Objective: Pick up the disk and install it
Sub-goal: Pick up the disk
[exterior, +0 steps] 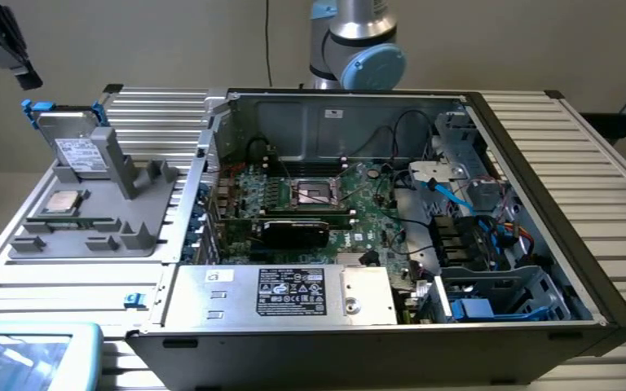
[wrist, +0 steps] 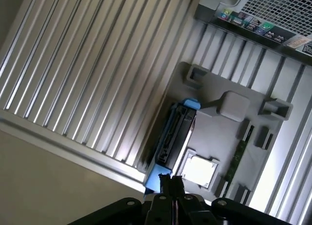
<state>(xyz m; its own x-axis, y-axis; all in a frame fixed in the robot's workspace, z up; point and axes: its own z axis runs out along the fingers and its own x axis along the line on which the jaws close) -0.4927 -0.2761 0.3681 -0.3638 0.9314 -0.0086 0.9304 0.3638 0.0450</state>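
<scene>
Gripper (wrist: 170, 182) hangs shut and empty above the disk (wrist: 175, 137)

Fingertips pressed together with nothing between them, the arm's tool hovers over the grey holder (exterior: 85, 236), apart from everything on it. The disk, in its blue carrier, stands upright in a slot at one end of the holder, untouched. A small square processor chip (exterior: 64, 201) lies flat in the holder just beside it. The open computer case (exterior: 335, 130) sits right alongside the holder. The job looks to be at its start: pickup not yet made, installation all left to do.
</scene>
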